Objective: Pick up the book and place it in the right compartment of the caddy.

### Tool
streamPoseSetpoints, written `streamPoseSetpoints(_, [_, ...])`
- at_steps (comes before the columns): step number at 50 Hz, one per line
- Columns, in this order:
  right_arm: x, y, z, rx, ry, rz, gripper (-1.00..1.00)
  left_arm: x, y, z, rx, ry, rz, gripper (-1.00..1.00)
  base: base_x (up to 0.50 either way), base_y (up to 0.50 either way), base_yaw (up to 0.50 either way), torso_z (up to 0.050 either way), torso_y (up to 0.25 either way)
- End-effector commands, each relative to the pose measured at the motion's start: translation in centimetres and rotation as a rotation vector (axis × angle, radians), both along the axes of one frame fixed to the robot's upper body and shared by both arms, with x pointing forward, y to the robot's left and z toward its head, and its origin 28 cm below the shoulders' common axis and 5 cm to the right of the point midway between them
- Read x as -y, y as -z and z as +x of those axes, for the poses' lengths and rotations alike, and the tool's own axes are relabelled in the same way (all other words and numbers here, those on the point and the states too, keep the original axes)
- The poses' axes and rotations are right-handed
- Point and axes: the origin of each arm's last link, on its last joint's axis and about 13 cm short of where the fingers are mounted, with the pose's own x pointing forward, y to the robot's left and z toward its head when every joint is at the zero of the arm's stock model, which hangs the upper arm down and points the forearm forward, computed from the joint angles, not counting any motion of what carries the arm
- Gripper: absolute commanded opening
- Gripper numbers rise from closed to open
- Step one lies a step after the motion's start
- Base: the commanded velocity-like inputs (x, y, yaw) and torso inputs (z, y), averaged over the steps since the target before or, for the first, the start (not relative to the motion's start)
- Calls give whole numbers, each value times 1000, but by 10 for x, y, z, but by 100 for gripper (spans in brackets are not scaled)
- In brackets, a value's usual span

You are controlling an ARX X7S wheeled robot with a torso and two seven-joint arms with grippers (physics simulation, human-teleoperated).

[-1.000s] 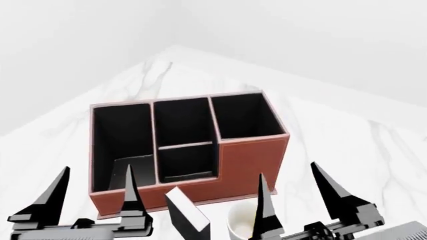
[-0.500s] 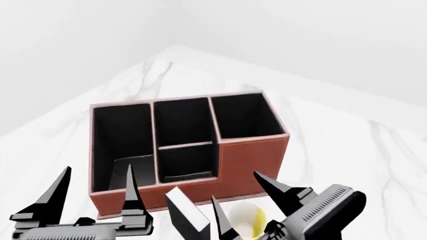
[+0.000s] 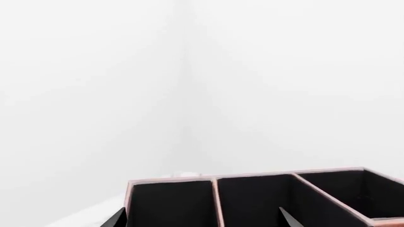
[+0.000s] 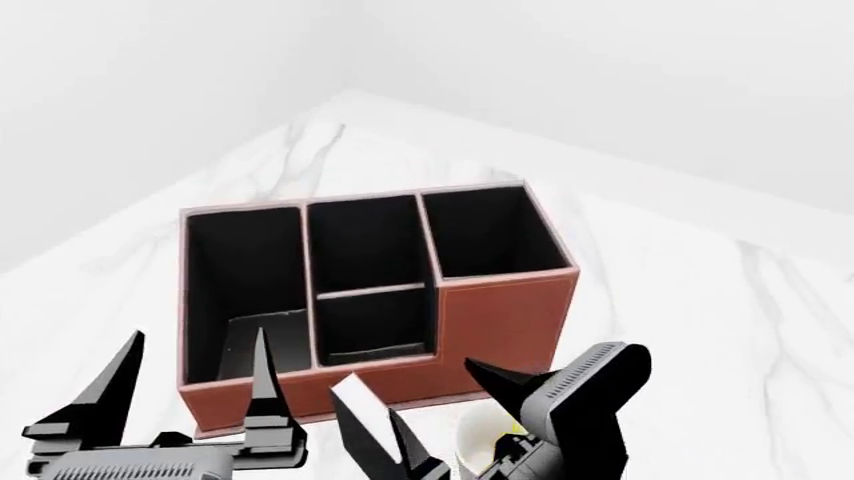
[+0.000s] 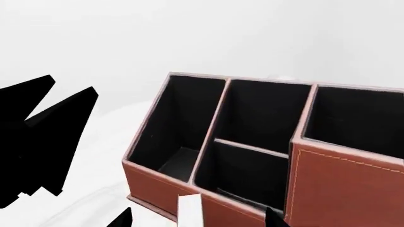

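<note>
Book: I see the small thick black hardcover book with white page edges (image 4: 360, 415) standing tilted on the white marble tabletop (image 4: 667, 270), just in front of the caddy's low front wall; only its upper part shows at the bottom of my head view. In the right wrist view its white edge (image 5: 189, 210) shows at the frame's edge.
Right end effector: my right end effector (image 4: 447, 420) is turned sideways, its two black fingers spread apart, one tip beside the book and the other near the caddy's tall front wall. It holds nothing.
Caddy: the reddish-brown leather-look rectangular caddy with pale trim and black interior (image 4: 501, 320) sits just behind the book, stepped front facing me.
Right compartment: the squarish black-lined end section (image 4: 487, 235) behind the tallest front wall; I cannot see its floor.
Mug: a white mug with yellow inside (image 4: 483, 440) stands near the book, partly hidden by my right end effector.
Left end effector: my left end effector (image 4: 187, 385) hovers in front of the caddy's long narrow end section, fingers pointing up and parted, gripping nothing.
</note>
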Motion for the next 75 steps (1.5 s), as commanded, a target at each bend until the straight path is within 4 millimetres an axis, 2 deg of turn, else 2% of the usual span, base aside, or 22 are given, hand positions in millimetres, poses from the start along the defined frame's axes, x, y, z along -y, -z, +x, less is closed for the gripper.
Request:
streamPoseSetpoints(1, [-8, 3, 4, -24, -33, 2, 100, 0, -1, 0, 0, 0, 1, 100, 0, 0, 0, 0, 0])
streamPoseSetpoints(18, [-22, 9, 11, -26, -52, 12, 100, 0, -1, -1, 0, -2, 0, 100, 0, 0, 0, 0, 0])
streamPoseSetpoints(37, [-30, 21, 31, -11, -42, 14, 100, 0, 0, 0, -3, -1, 0, 100, 0, 0, 0, 0, 0])
streamPoseSetpoints(75, [-35, 52, 37, -4, -59, -16, 100, -1, 1, -2, -2, -1, 1, 100, 0, 0, 0, 0, 0])
